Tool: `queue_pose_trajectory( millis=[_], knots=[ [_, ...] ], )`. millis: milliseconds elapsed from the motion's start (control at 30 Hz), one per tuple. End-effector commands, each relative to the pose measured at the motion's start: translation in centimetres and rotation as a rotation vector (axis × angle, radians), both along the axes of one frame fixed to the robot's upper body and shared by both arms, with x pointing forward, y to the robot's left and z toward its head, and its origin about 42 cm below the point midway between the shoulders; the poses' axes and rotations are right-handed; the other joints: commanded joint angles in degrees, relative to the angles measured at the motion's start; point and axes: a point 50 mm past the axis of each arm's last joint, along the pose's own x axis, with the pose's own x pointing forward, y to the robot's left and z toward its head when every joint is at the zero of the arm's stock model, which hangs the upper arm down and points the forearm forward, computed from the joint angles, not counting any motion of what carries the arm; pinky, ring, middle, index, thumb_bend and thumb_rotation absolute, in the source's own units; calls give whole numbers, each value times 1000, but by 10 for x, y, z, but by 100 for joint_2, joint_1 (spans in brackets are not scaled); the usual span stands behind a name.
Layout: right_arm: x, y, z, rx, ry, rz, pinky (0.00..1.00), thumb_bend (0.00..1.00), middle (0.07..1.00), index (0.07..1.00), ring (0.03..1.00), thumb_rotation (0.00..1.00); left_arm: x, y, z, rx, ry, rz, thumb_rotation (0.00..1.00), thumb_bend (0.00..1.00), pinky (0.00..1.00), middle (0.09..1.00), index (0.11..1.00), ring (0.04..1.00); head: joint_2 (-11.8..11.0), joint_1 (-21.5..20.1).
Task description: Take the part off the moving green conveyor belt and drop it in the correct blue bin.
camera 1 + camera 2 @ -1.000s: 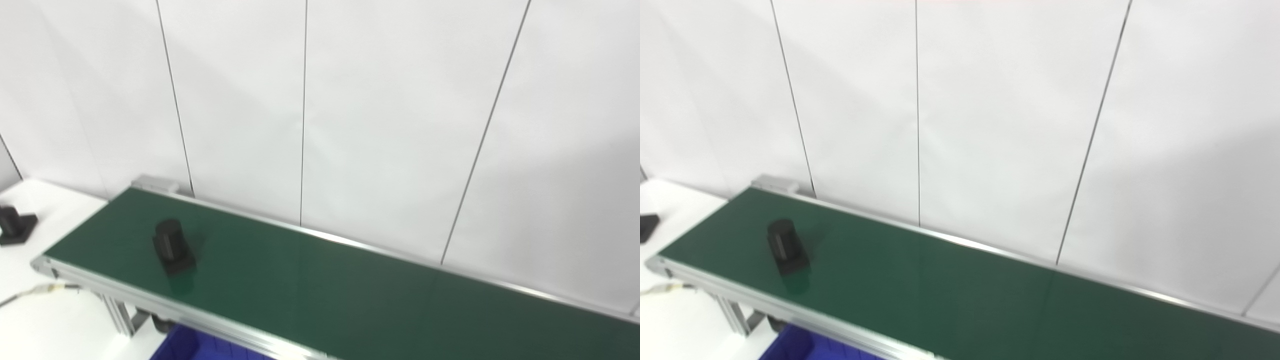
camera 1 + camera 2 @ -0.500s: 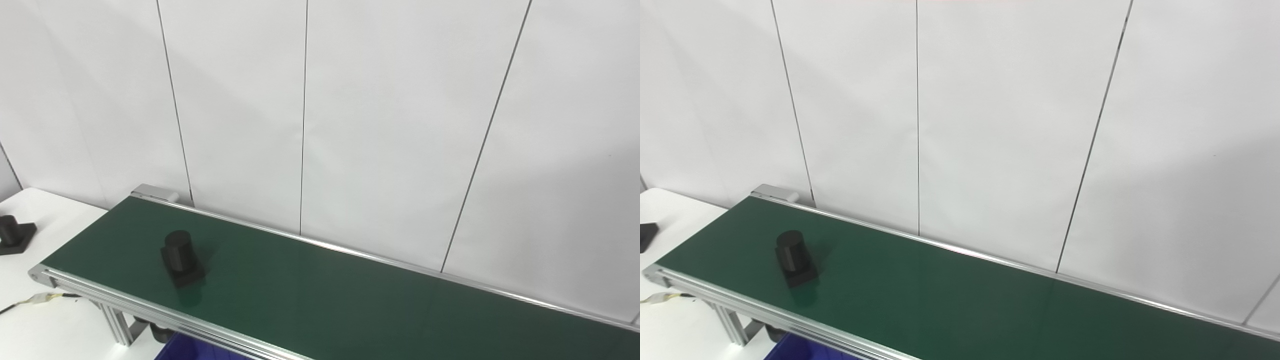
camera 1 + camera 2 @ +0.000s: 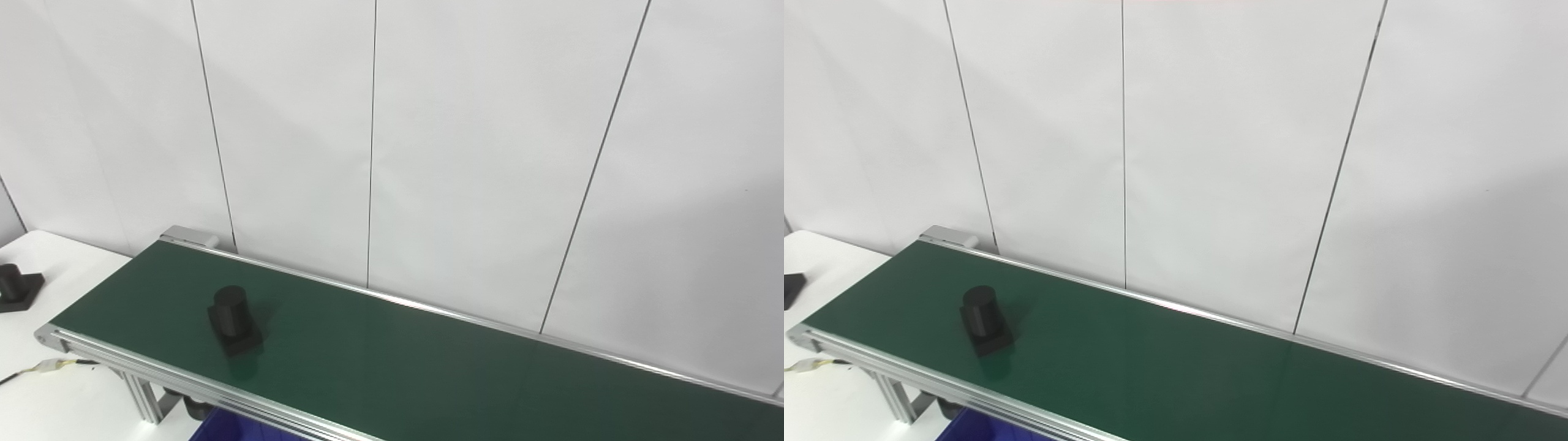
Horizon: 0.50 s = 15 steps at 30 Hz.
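The black part (image 3: 233, 318) stands near the left end of the belt (image 3: 429, 361) (no hand shows, so I cannot tell their state), and it looks hard and small, best held around its 1 round top.

White table (image 3: 55, 404): black part (image 3: 13, 288) upright far left, cable (image 3: 46, 366) near conveyor frame (image 3: 144, 398).

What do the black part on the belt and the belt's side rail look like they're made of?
Black part: matte, uniformly dark with no glints, probably plastic or rubber; hard to tell which. Side rail: silvery, slotted profile with bright highlights, most likely extruded aluminium. Conveyor belt: smooth green surface with a faint sheen.
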Motion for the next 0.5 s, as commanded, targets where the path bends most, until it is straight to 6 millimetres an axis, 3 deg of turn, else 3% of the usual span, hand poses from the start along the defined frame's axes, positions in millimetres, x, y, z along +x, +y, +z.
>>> queue_pose_trajectory(
  millis=[0,267,467],
  knots=[
    [6,0,17,-12,-65,3,811,623,870,910,830,263,2,1,9,0,-65,11,87,996,676,772,746,743,16,-3],
    [22,-5,34,3,-102,-3,760,674,877,910,842,319,2,-1,8,-13,-60,10,92,998,684,775,748,745,28,-15],
    [32,-11,42,-17,-104,-25,759,735,880,918,843,467,2,0,8,-4,-61,13,100,997,678,778,749,746,62,-95]
  ],
)
